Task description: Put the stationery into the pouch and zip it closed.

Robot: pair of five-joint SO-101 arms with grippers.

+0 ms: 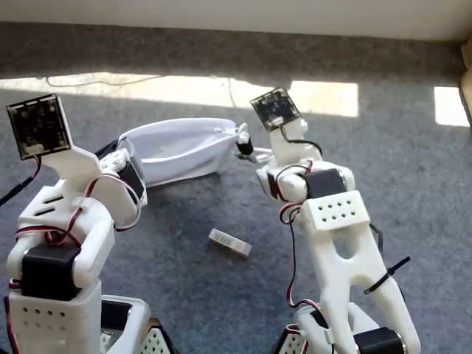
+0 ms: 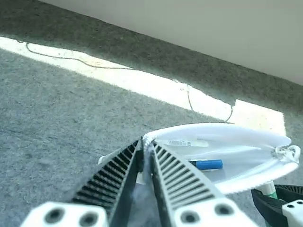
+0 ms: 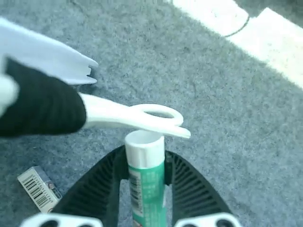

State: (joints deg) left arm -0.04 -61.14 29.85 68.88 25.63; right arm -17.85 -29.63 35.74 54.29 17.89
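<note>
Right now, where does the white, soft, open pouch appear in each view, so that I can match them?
High view: the white pouch lies open on the grey carpet, left of centre.
Left wrist view: the left gripper pinches its near end; it stretches away beyond.
Right wrist view: a white corner, beyond the green glue stick that the right gripper holds.
Shared landmark: the sunlit strip on the carpet.

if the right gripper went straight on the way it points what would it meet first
Most likely the white zipper pull, lying across the cap of the glue stick that the right gripper holds; depth is unclear, so the two may be touching.
</note>
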